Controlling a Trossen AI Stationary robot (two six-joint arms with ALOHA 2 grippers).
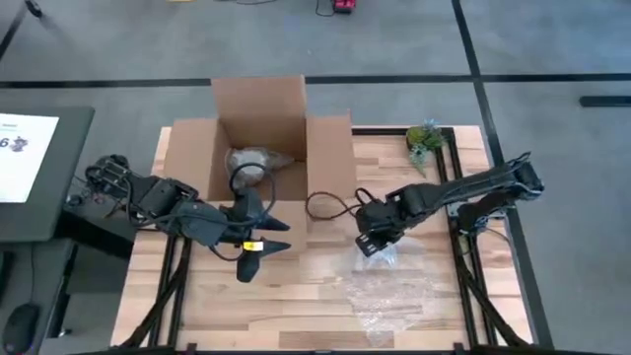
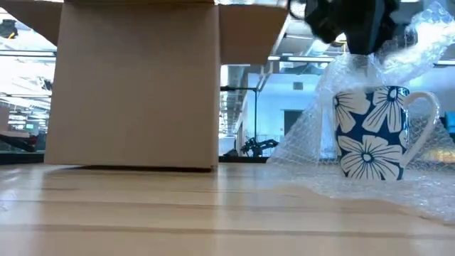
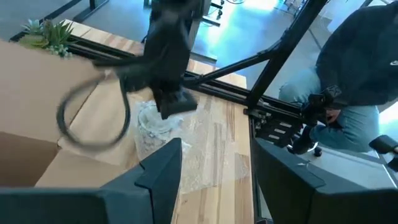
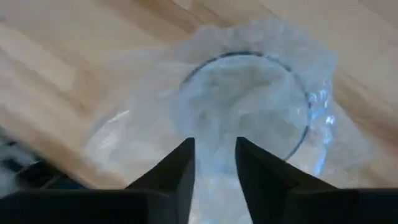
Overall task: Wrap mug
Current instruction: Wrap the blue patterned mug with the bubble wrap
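Table [image 1: 296, 296]: pale wooden slats, bearing everything below.
Cardboard box [image 1: 258, 148]: far left of centre, flaps up, a pale wrapped bundle inside.
Bubble wrap [image 2: 320, 142]: clear sheet on the right half, drawn up over the mug and trailing toward the near edge.
Mug [image 2: 373, 131]: blue with white flowers, upright right of the box, directly beneath the right gripper.
Right gripper [image 4: 214, 163]: fingers nearly together, above the wrap and the mug's rim.
Left gripper [image 1: 258, 242]: fingers spread, empty, just near of the box.
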